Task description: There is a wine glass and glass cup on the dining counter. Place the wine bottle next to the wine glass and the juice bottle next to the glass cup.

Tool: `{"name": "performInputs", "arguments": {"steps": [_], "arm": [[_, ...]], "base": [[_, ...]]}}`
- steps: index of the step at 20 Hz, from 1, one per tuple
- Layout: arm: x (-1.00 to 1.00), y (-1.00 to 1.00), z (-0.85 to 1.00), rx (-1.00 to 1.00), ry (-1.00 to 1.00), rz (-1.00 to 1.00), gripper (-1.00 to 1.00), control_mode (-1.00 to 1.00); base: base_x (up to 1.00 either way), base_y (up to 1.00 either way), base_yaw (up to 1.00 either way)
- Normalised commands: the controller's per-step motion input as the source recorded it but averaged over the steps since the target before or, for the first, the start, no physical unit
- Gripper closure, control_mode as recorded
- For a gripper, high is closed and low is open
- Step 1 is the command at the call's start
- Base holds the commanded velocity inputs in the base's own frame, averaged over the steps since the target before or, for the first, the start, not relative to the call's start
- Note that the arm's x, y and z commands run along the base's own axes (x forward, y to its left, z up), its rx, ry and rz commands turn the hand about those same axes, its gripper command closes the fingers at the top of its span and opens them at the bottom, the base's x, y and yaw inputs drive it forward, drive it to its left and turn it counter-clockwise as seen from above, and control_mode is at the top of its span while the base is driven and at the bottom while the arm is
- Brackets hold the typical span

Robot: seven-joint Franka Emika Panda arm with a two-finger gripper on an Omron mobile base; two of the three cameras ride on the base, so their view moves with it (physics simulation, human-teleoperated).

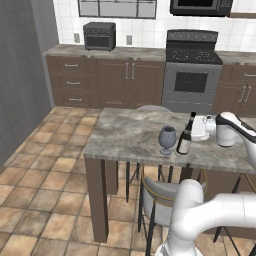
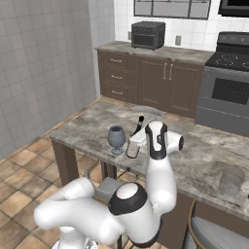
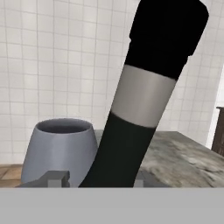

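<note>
Your gripper (image 1: 196, 129) clamped on wine bottle (image 1: 186, 135), tilted, base apparently on dining counter (image 1: 125, 135), just beside wine glass (image 1: 167, 139); glass cup (image 2: 230, 181) well apart

One wine bottle (image 1: 185, 136) at the hand (image 1: 199, 128); one wine glass (image 1: 167, 138) just beside it; one glass cup (image 2: 230, 180) well apart; one table (image 1: 125, 135); one oven (image 1: 191, 75); one toaster oven (image 1: 99, 36).
</note>
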Motion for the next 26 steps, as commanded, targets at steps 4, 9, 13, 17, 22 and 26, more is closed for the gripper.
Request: {"name": "performInputs", "arguments": {"steps": [4,9,13,17,22,26], "arm": [[-0.09,0.01,-0.38,0.0,0.0,0.0,1.0,-1.0],[-0.18,-0.01,-0.42,0.0,0.0,-0.02,1.0,-1.0],[-0.21,0.0,-0.45,-0.03,0.0,-0.04,1.0,-1.0],[-0.18,0.05,-0.44,-0.03,0.0,-0.06,1.0,-1.0],[-0.13,0.08,-0.43,-0.04,0.0,-0.1,1.0,-1.0],[-0.05,0.08,-0.4,-0.05,0.0,-0.11,1.0,-1.0]], "base": [[0.0,0.0,0.0],[0.0,0.0,0.0],[0.0,0.0,0.0],[0.0,0.0,0.0],[0.0,0.0,0.0],[0.0,0.0,0.0]]}}
